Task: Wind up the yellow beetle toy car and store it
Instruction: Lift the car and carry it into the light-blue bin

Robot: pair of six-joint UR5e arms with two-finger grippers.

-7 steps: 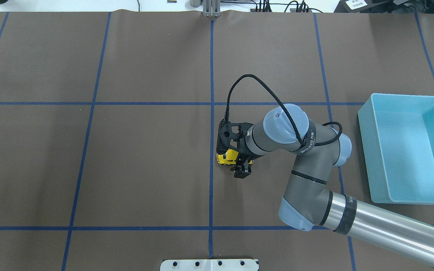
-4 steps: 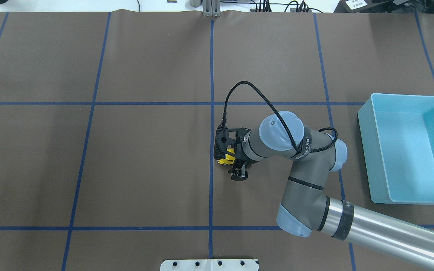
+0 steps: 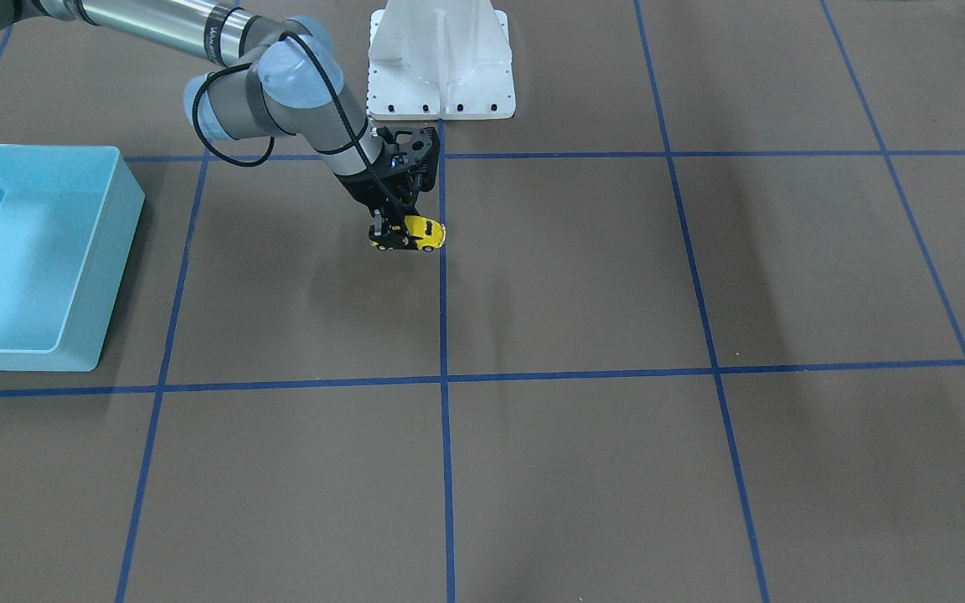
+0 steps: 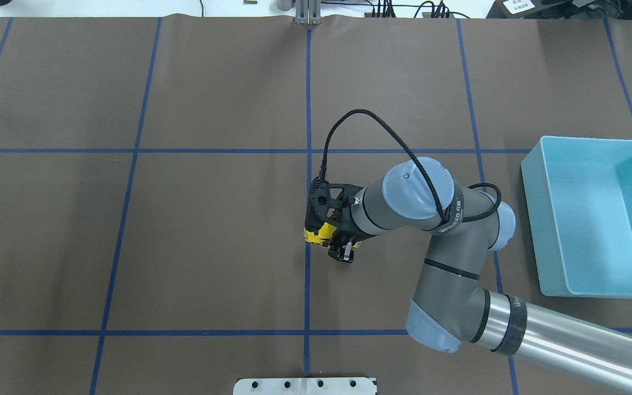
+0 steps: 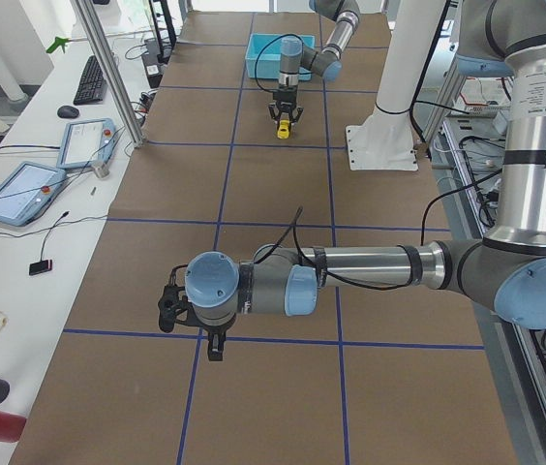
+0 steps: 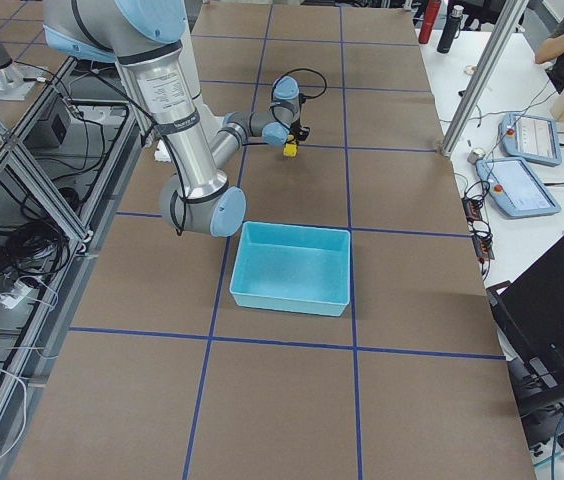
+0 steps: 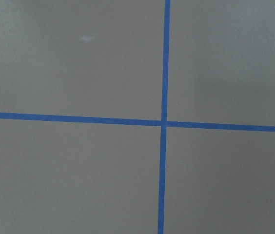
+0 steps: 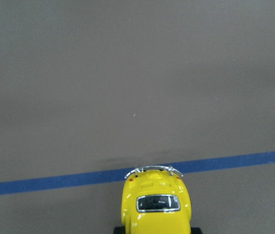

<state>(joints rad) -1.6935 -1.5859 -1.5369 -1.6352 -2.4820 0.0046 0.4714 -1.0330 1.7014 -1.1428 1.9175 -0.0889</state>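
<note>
The yellow beetle toy car is held just above the brown mat, at the central blue line. My right gripper reaches down over it and is shut on its body. The front-facing view shows the car held by the right gripper. The right wrist view shows the car's rounded end and dark window at the bottom edge, over a blue line. My left gripper shows only in the left side view, high over the mat far from the car; I cannot tell whether it is open or shut.
A light-blue bin stands open and empty at the right side of the table; it also shows in the front-facing view. The white robot base stands behind the car. Blue tape lines grid the mat.
My right gripper has closed on the car and lifted it a little, from just right of the central blue line to over that line.
</note>
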